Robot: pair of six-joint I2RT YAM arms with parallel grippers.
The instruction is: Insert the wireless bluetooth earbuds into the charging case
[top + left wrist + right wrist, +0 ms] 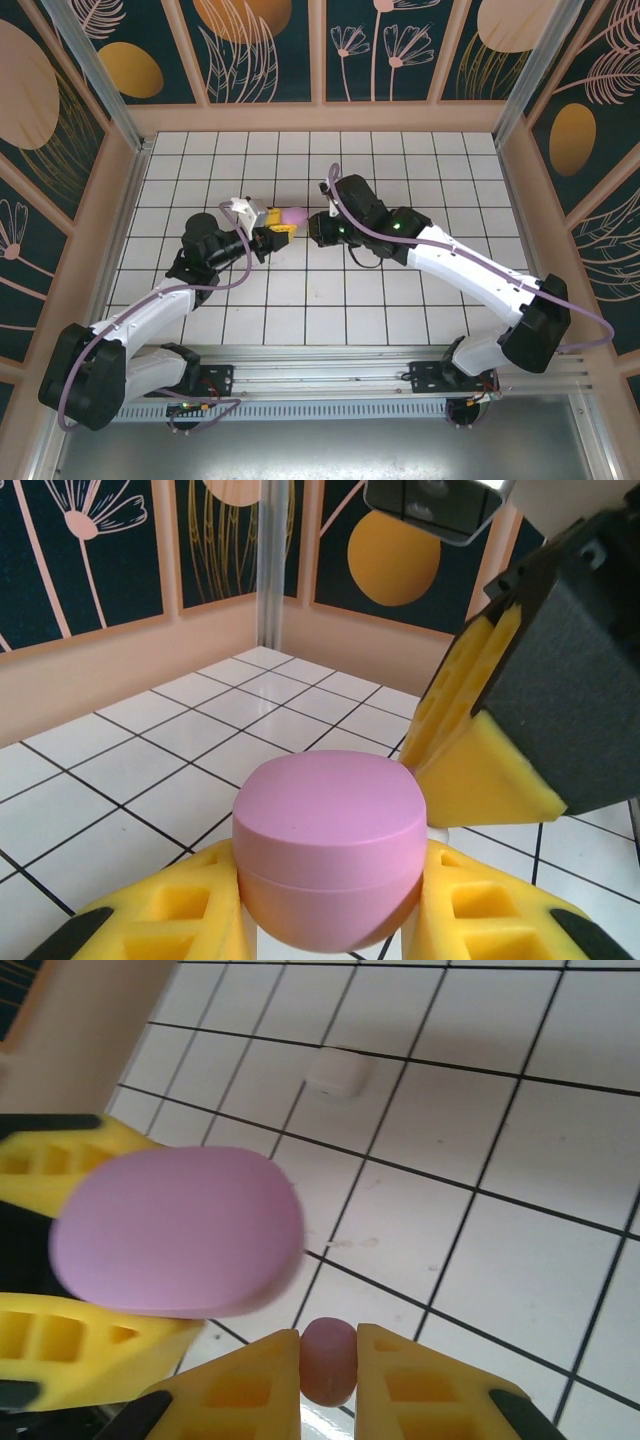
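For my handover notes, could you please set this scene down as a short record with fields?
left gripper: shut on the lilac case, one finger on each side
case lid: closed, seam visible round the body
right gripper: shut on a lilac earbud
earbud to case: close beside it, not touching
also present: small white piece lying on the tiled table, too blurred to identify
task state: earbud not yet in the case

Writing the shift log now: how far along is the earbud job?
Done: the left fingers grip the lilac case, and the right fingers pinch a lilac earbud. In hand: earbud and case are held close together. Left: the case looks closed, with no earbud seated, and a white piece lies on the tiles.
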